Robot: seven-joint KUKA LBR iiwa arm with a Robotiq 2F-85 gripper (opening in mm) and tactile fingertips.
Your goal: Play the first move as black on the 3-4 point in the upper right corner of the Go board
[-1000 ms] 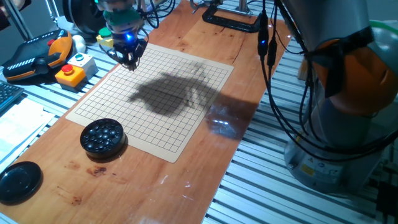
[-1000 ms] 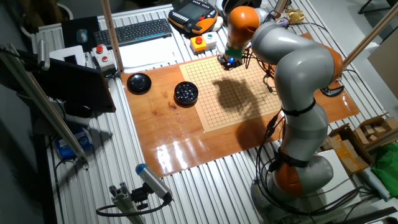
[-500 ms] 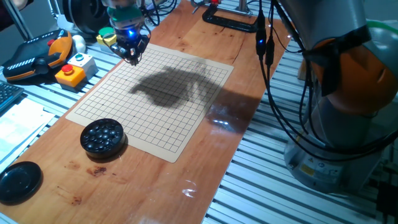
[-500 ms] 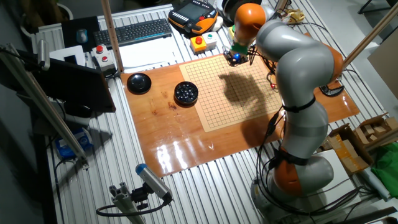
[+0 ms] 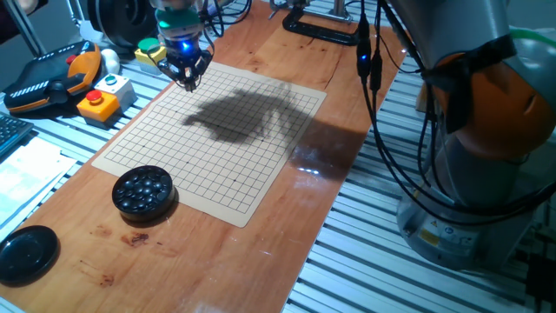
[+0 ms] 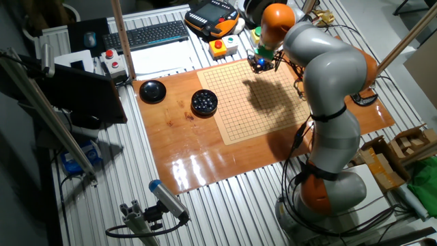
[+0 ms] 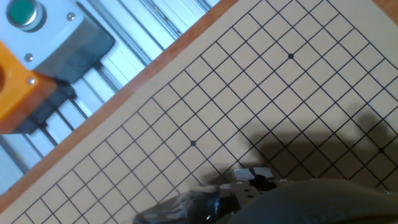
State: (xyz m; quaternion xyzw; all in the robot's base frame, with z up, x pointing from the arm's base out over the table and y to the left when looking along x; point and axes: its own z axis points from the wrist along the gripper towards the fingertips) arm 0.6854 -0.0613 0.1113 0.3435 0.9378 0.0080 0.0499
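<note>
Wooden tabletop (image 5: 287, 209) on ribbed aluminium, and on it lies the tan Go board (image 5: 217, 135). From one fixed view, the gripper (image 5: 188, 80) hangs over the board's far corner (image 5: 208, 71), a blue light glowing on it. Fingertips point straight down, well above the grid; they do not touch it. Its shadow smears across the board's middle. A bowl (image 5: 142, 189) of stones sits at the board's near-left edge, a black lid (image 5: 26, 252) lies off to its left, and a button box (image 5: 102, 94) stands beyond the board's edge.

Over to the other fixed view: the grey and orange arm (image 6: 324, 75) arches across from the right, and the gripper (image 6: 261, 63) is down by the board's (image 6: 259, 102) top edge. The bowl (image 6: 204, 102) sits right at the board's left side.

Hand view now: grid lines run diagonally, a star dot (image 7: 193, 144) just ahead, the fingertips (image 7: 249, 180) blurred at the bottom. Something dark and glossy shows there, but the stone itself cannot be made out, and though the gripper is clenched shut, whether it holds the stone or is empty, I cannot tell.
</note>
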